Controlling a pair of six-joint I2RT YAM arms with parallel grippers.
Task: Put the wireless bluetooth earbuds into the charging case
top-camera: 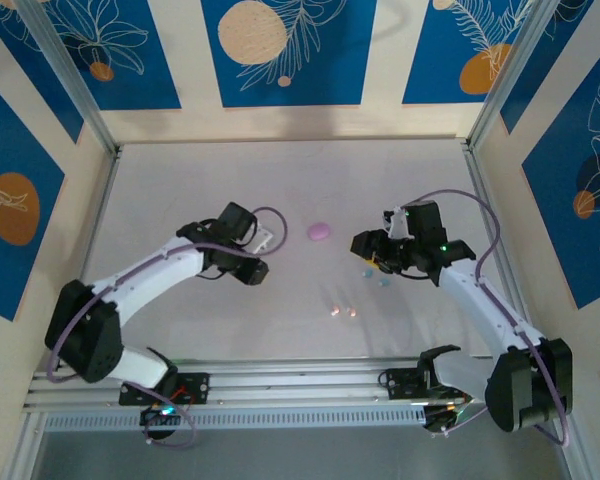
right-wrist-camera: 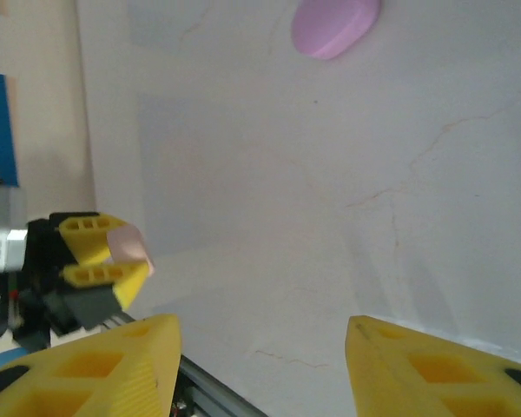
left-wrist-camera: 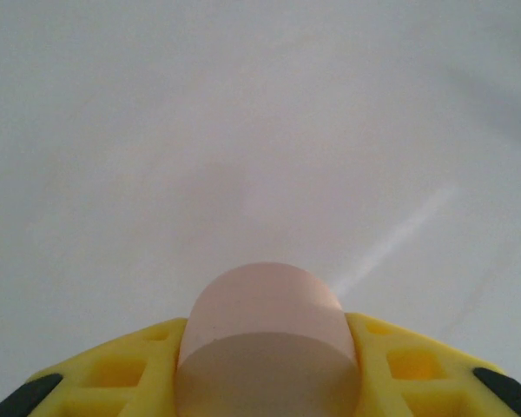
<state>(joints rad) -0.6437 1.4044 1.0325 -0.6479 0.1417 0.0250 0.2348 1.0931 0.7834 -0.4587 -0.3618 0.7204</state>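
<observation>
1 peach case (left-wrist-camera: 265,304) | in left gripper (right-wrist-camera: 128,254) | bottom edge cut off

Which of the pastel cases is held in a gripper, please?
The peach-pink case, clamped in the left gripper; the purple case lies free on the table, with no gripper touching it.
</observation>
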